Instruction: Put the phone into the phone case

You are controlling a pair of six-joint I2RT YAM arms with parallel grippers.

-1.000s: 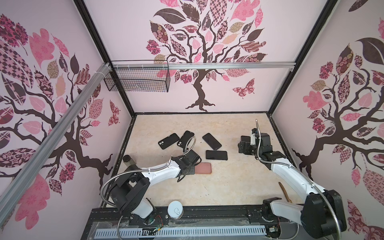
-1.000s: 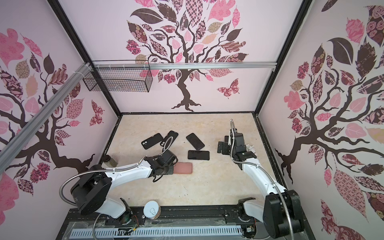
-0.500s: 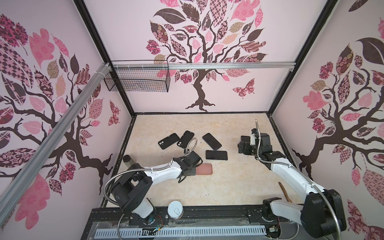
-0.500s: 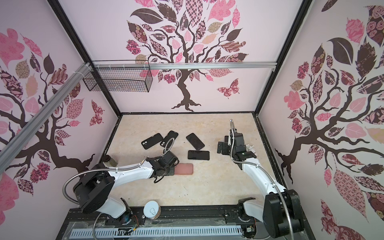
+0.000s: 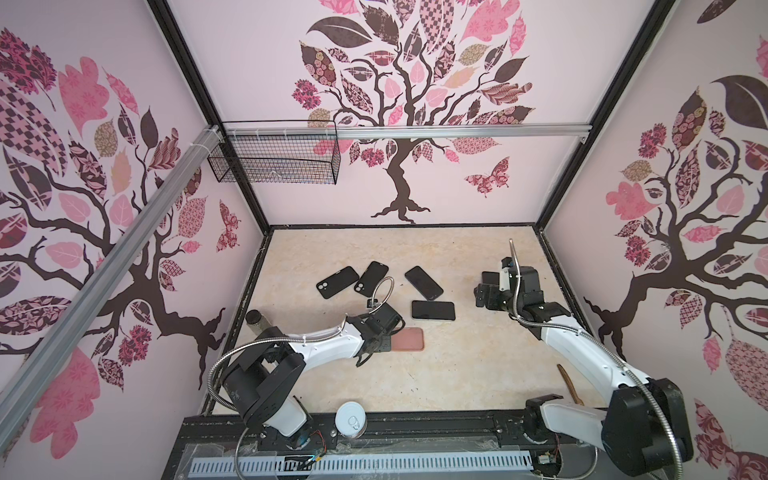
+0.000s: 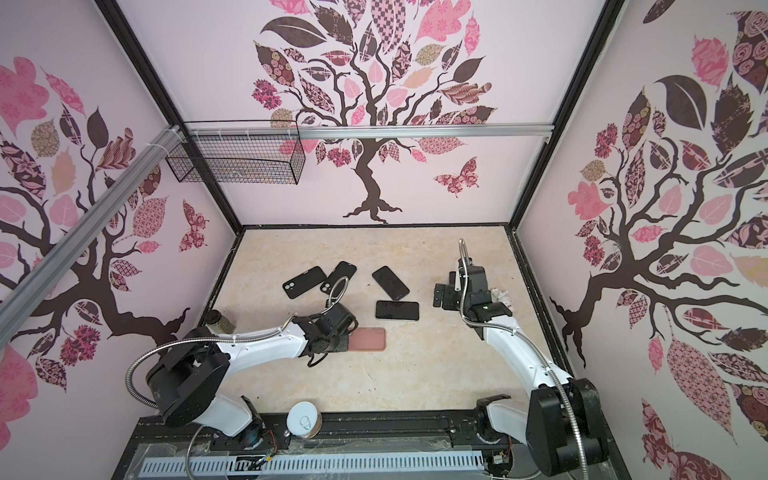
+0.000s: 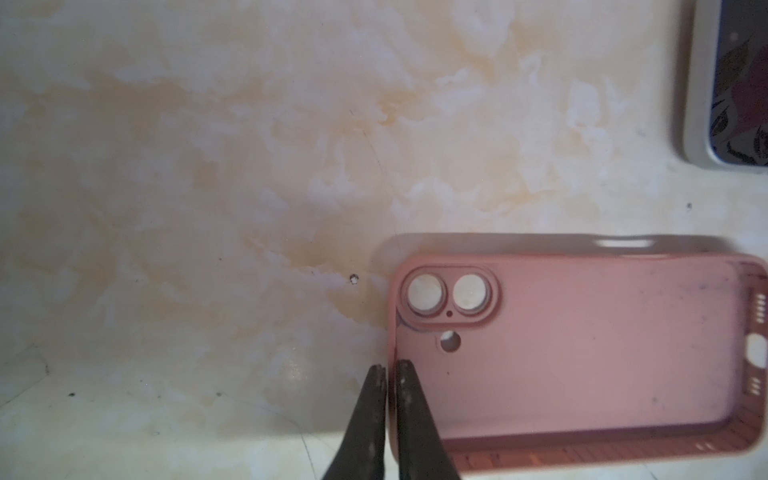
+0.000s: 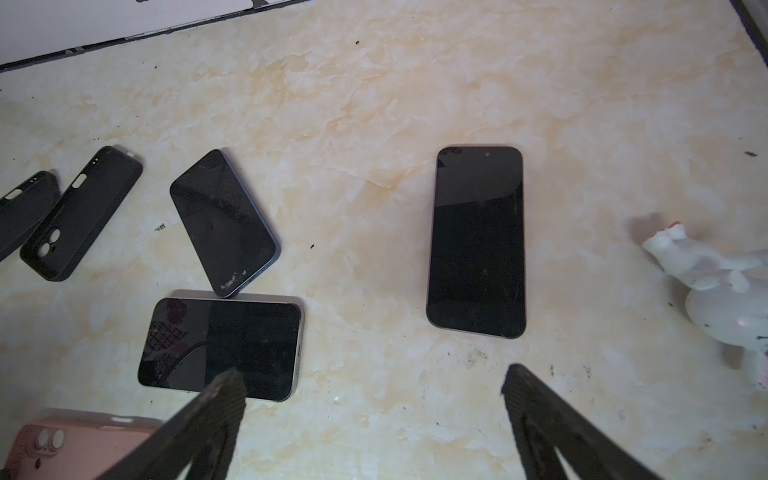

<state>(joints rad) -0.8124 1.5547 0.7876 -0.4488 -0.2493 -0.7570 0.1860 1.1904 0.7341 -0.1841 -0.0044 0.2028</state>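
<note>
Firstly, both top views. The pink phone case (image 5: 409, 338) lies flat on the marble-patterned table (image 5: 457, 374), hollow side up, long side running left to right. The left gripper (image 5: 380, 343) sits at the case's left short end, touching it. A near phone (image 5: 433, 310) lies screen up just behind the case, parallel to it. The right gripper (image 5: 484, 293) hangs well right of the case and further back. The layout matches in a top view: case (image 6: 370, 340), left gripper (image 6: 343, 345), right gripper (image 6: 442, 297).

Left wrist view. The case (image 7: 582, 349) is salmon pink, matte, and dusty inside. It has two round lens cut-outs in a raised oblong, with a small hole beside them. Port and speaker slots sit in the opposite short wall. The left gripper (image 7: 390, 370) has its jaws almost together. One finger (image 7: 374, 415) is outside the lens-end wall and one inside, pinching that wall.

Right wrist view. The right gripper (image 8: 372, 376) has its jaws spread wide, with only bare table between them. A lone phone (image 8: 477, 241) lies flat, black screen up, well apart from the case (image 8: 75, 444). Only the case's lens-end corner shows.
</note>
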